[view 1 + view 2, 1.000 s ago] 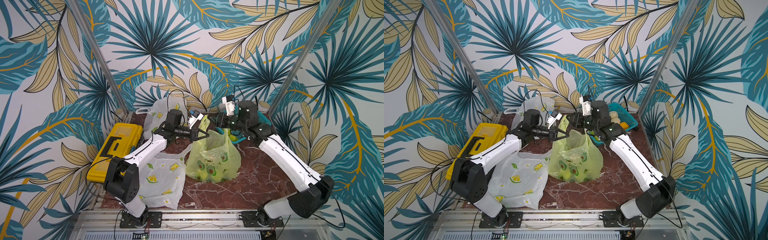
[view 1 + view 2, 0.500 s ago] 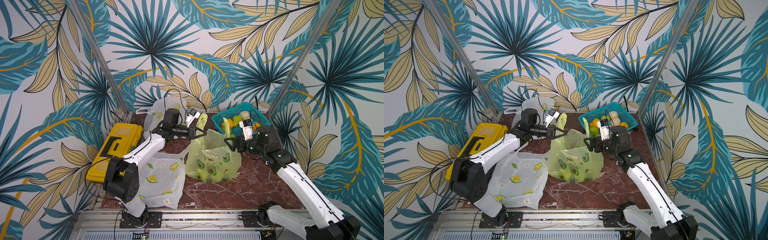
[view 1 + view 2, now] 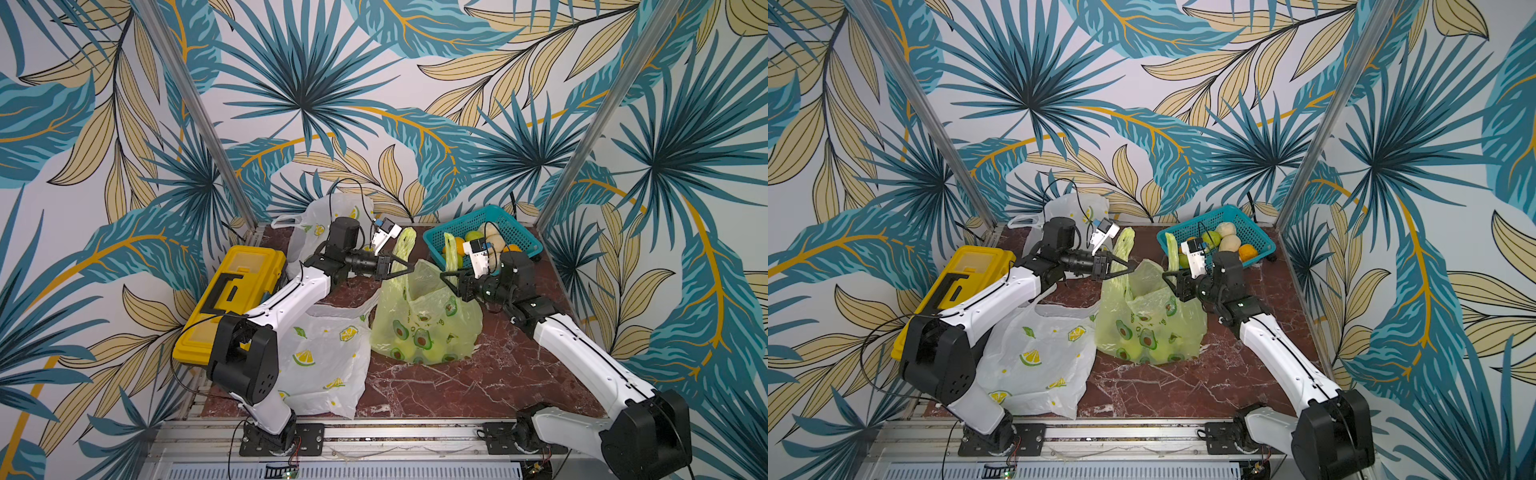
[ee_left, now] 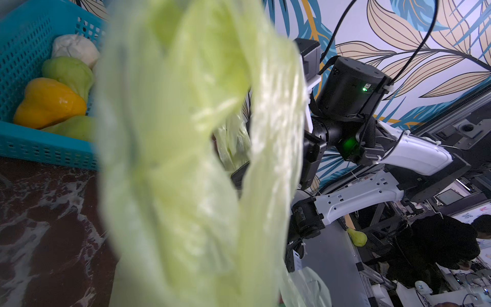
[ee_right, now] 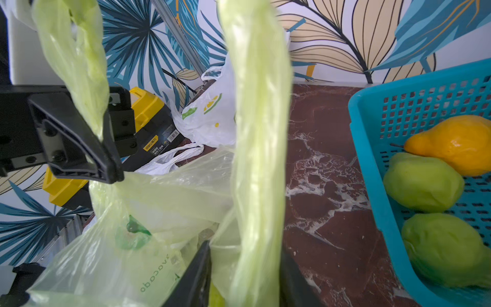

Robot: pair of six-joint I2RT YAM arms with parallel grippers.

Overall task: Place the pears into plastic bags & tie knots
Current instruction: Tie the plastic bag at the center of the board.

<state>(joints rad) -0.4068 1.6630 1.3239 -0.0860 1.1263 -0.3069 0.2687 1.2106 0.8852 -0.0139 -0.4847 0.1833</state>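
— What stands in the middle of the surface?
— The standing bag, upright, with pears at its bottom.
— And around it?
— Just left of it, the flat bag lies on the surface and reaches the front edge. Left of that, the toolbox sits along the left edge. The far bag is in the back left corner, behind the left arm. The basket is in the back right corner, more pears inside.
— The handles?
— Both rise above the bag's mouth. The left fingers pinch the left handle; the right handle runs up between the right fingers.
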